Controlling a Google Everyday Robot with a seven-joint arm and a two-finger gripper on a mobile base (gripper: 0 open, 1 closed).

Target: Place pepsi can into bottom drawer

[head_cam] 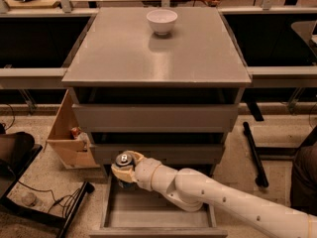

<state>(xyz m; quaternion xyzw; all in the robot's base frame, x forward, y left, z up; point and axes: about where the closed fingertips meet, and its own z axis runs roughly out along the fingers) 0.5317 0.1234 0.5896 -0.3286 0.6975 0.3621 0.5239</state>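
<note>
Above bottom drawer, pincer grips pepsi can upright, top skyward.

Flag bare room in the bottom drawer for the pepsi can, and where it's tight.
In the bottom drawer the floor is bare along the front wall and left side. Tight at back left, where the gripper holds the pepsi can below the middle drawer front, and right, where the arm crosses. The cabinet top is bare in front of the white bowl.
</note>
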